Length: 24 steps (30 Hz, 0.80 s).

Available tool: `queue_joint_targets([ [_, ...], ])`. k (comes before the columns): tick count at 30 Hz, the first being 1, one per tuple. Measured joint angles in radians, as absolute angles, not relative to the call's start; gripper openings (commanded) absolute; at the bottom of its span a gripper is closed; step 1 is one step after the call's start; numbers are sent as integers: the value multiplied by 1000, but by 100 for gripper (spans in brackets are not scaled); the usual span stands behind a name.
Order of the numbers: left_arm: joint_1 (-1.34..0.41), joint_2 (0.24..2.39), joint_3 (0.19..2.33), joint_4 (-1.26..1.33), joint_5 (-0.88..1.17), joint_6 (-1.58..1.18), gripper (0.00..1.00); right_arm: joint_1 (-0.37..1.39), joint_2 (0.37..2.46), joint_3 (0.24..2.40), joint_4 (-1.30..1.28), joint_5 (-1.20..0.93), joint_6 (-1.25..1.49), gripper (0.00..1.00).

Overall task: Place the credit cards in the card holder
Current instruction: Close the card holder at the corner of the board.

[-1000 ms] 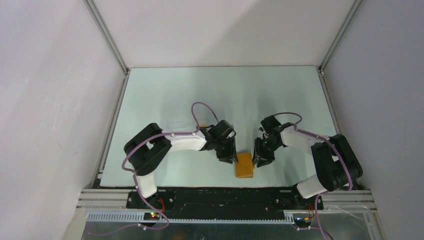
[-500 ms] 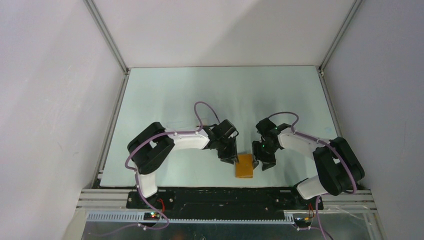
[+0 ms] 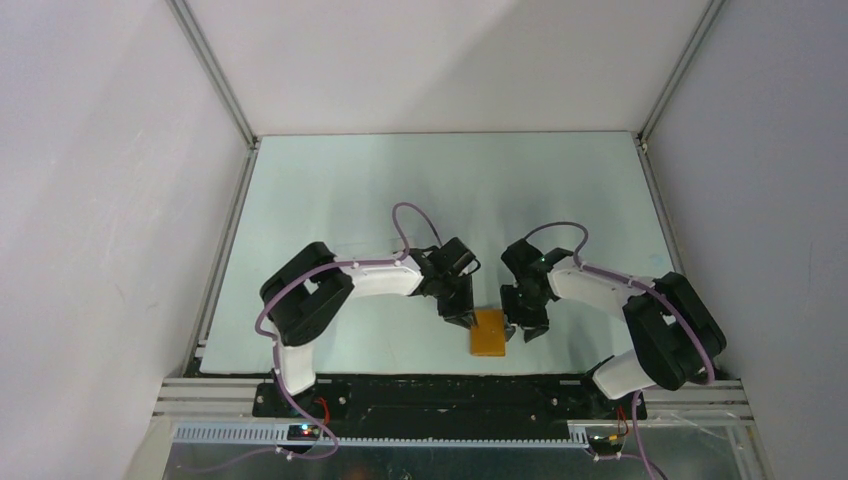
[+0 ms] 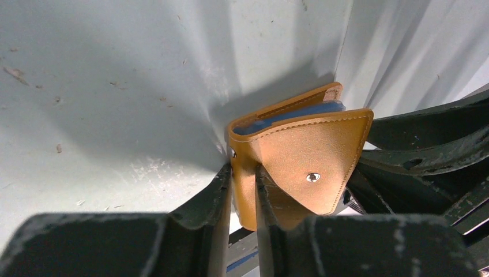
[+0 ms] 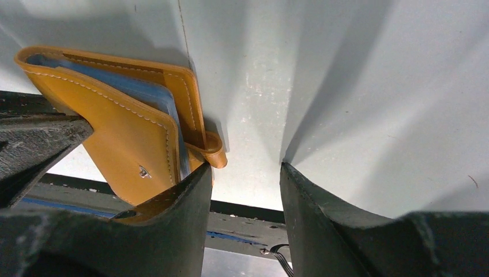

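Pale tabletop (image 3: 400,190) — white walls (image 3: 450,60) — card holder (image 3: 489,332)

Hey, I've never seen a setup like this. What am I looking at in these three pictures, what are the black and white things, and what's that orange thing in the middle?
These are two robot arms bolted at the near edge of a pale table. The wide picture looks down from above, where the left arm and the right arm both reach toward the middle. The other two pictures come from a small camera on each wrist, so the dark shapes at the bottom are that arm's own fingers. The orange thing is the card holder, a folded wallet with a metal snap. The left gripper pinches its edge. The right gripper is open, with one finger right beside the wallet.
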<state>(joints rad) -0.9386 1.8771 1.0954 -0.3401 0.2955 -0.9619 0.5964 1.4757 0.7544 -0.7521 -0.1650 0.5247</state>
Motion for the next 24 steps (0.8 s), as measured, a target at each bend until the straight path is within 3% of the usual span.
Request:
queue_joint_targets([
  [6, -937, 1890, 1116, -369, 303, -965, 14, 627, 1467, 754, -752, -140, 521, 61],
  [10, -936, 1896, 1124, -383, 306, -967, 4, 643, 1466, 755, -762, -113, 521, 62],
  [17, -934, 1914, 1152, -415, 316, -965, 0, 663, 1473, 760, -761, -82, 525, 46],
  [24, -934, 1947, 1212, -490, 315, -958, 0, 662, 1455, 754, -723, -68, 524, 44],
])
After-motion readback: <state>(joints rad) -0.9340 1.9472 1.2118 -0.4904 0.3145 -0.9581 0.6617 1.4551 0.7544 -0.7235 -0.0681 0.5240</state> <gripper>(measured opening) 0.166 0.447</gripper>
